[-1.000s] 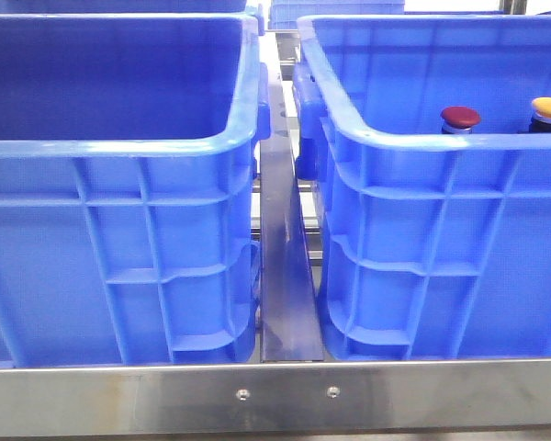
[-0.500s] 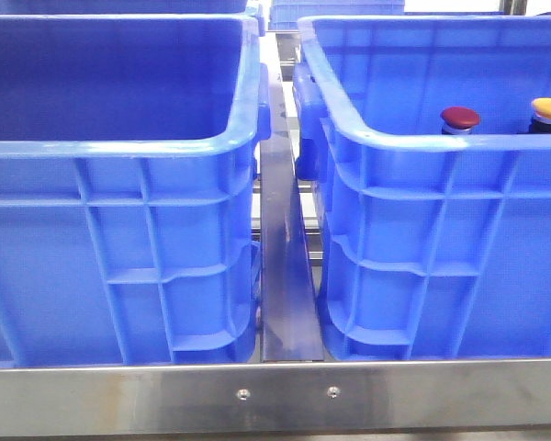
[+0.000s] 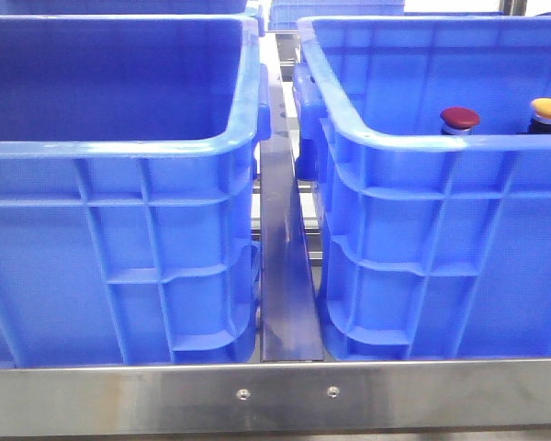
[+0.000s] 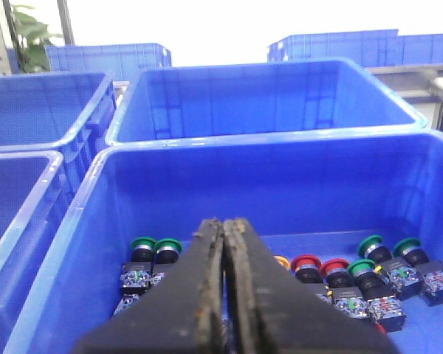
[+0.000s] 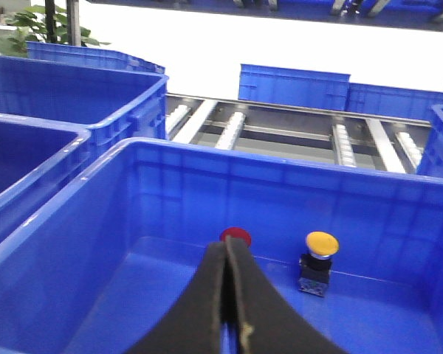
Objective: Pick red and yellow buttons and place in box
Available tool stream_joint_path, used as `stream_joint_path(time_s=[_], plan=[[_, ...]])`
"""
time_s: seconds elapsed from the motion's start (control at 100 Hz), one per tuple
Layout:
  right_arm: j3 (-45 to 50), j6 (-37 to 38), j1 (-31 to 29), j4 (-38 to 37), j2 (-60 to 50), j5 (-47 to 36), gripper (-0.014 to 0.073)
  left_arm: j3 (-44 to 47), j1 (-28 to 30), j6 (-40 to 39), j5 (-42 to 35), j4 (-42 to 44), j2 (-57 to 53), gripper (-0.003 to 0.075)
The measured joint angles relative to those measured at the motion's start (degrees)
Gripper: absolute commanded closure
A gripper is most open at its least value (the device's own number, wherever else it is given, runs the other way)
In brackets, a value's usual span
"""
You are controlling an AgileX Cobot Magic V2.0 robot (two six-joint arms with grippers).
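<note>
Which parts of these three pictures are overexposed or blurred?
Front view: sharp overall, with a small blown-out patch at the top right beyond the right crate. Left wrist view: the background above the far crates is washed out white; the shut fingers look soft. Right wrist view: white glare behind the rollers; the red button is slightly blurred.

From front I see only button caps, red point(image 3: 460, 117) and yellow point(image 3: 549, 108); box rim point(image 3: 413, 138) hides their bodies
</note>
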Motion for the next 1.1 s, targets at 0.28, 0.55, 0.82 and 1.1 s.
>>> stream_joint_path(time_s=[0.28, 0.55, 0.82, 1.1], plan=[[2.41, -0.1, 0.0, -0.13, -5.06, 3.52, 0.0696, 2.59, 0.0, 0.0, 0.0, 0.0, -2.4, 0.0741], [2.41, -0.1, 0.0, -0.22, -5.06, 3.74, 0.0696, 3.2, 0.0, 0.0, 0.0, 0.0, -2.4, 0.0741], [2.41, -0.1, 0.0, -0.22, -5.06, 3.85, 0.0696, 3.19, 0.0, 0.0, 0.0, 0.0, -2.4, 0.0741], [2.41, -0.21, 0.0, -0.22, -5.06, 3.95, 0.0696, 3.19, 0.0, 0.0, 0.0, 0.0, -2.4, 0.0741]])
